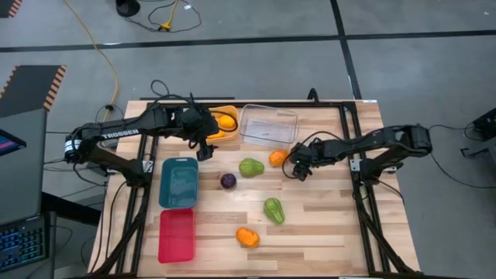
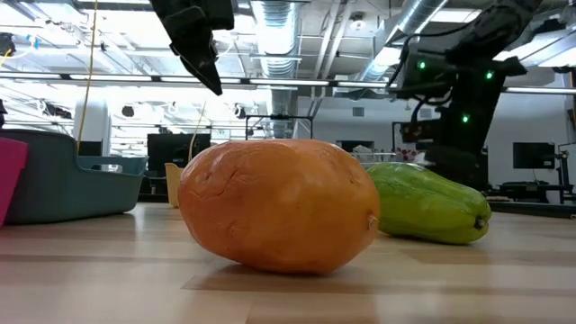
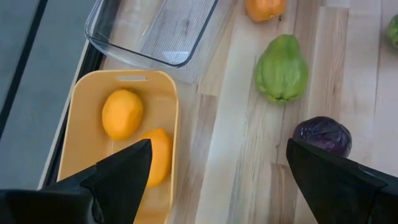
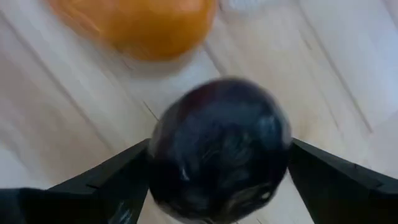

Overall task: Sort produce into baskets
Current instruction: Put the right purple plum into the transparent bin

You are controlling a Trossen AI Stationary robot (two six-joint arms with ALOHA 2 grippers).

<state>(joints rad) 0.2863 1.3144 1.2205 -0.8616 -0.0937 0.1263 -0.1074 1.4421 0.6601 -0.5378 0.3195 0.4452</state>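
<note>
**Four baskets, eight pieces on view**

Baskets, left to right: red basket point(image 1: 176, 235), teal basket point(image 1: 178, 181), orange basket point(image 1: 225, 122) holding two yellow-orange fruits point(image 3: 122, 114), clear basket point(image 1: 268, 125).

Loose on the table point(image 1: 325, 225): two purple pieces point(image 1: 228, 180), two green pieces point(image 1: 250, 167), two orange pieces point(image 1: 248, 237).

The left arm reads "TROSSEN". Left gripper point(image 1: 206, 147) hangs wide open beside the orange basket, holding nothing. Right gripper point(image 1: 298, 168) is wide open over a dark purple ball point(image 4: 219, 149) near the upper orange piece.
</note>
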